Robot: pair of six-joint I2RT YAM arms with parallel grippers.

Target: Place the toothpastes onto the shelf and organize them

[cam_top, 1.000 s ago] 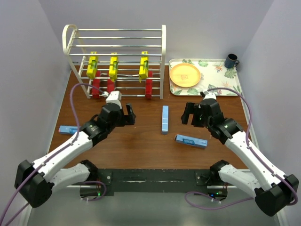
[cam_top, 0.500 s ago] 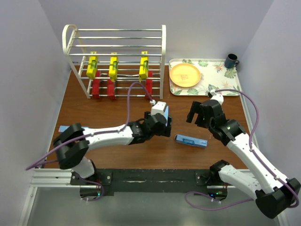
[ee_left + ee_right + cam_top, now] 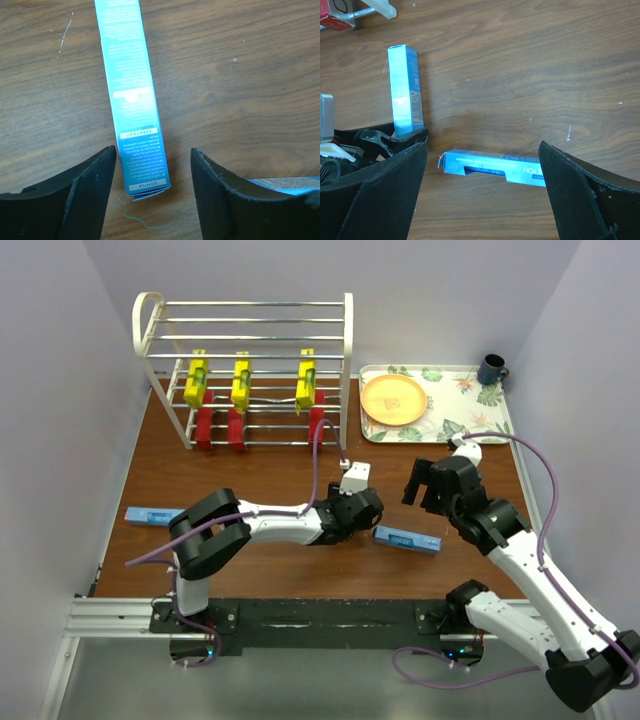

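Note:
The white wire shelf [image 3: 250, 315] at the back left carries three yellow toothpastes [image 3: 241, 383] on its middle tier and three red ones [image 3: 233, 427] below. A light blue toothpaste [image 3: 131, 95] lies flat at the table's centre, hidden under my arm in the top view. My left gripper [image 3: 352, 512] [image 3: 153, 152] straddles its near end, open, with a gap on each side. A second blue toothpaste [image 3: 407, 538] [image 3: 495, 167] lies crosswise under my open right gripper [image 3: 428, 490] [image 3: 482, 145]. The third blue one [image 3: 147, 516] lies at the left edge.
A floral tray [image 3: 470, 390] at the back right holds an orange plate [image 3: 393, 400] and a dark mug [image 3: 491, 369]. Grey walls close in on both sides. The shelf's white foot [image 3: 382, 7] shows in the right wrist view.
My left arm swung from in front of the shelf to the table's centre and came down over the middle blue toothpaste, its jaws narrowing. The right gripper shifted slightly and stayed open.

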